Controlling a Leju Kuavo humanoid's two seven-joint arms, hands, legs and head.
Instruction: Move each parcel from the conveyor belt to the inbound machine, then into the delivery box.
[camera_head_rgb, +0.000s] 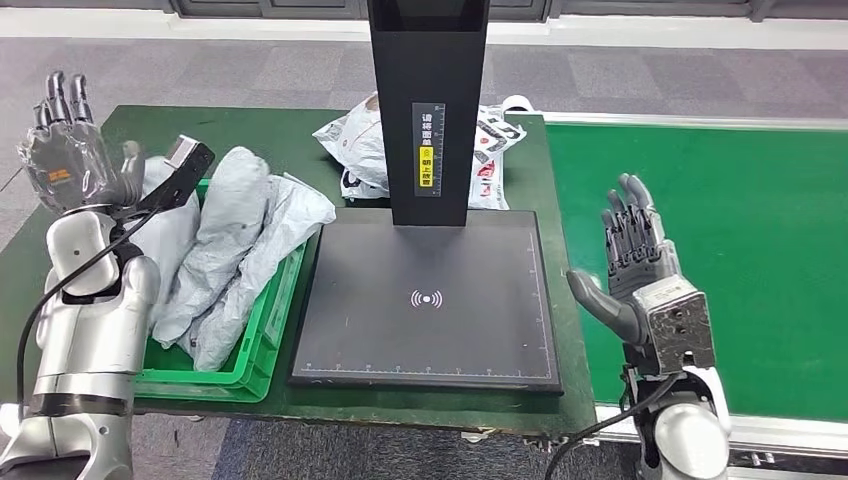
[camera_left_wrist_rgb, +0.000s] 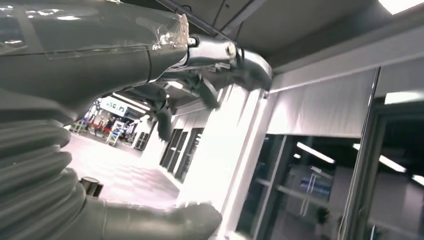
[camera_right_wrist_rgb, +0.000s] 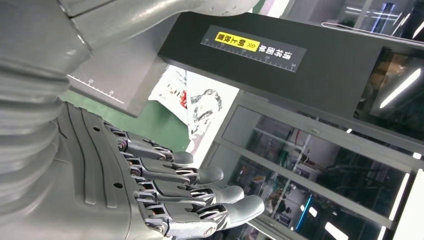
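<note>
While both the left robot hand (camera_head_rgb: 62, 150) and right robot hand (camera_head_rgb: 635, 262) hang spread and empty, I'd pinch the far parcel (camera_head_rgb: 362, 148) by its limp, slippery, light edge.

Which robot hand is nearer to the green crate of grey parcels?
Left. The left robot hand is raised, empty, over the far left corner of the green crate. The right robot hand is across the black scanner plate, at the conveyor belt edge.
</note>
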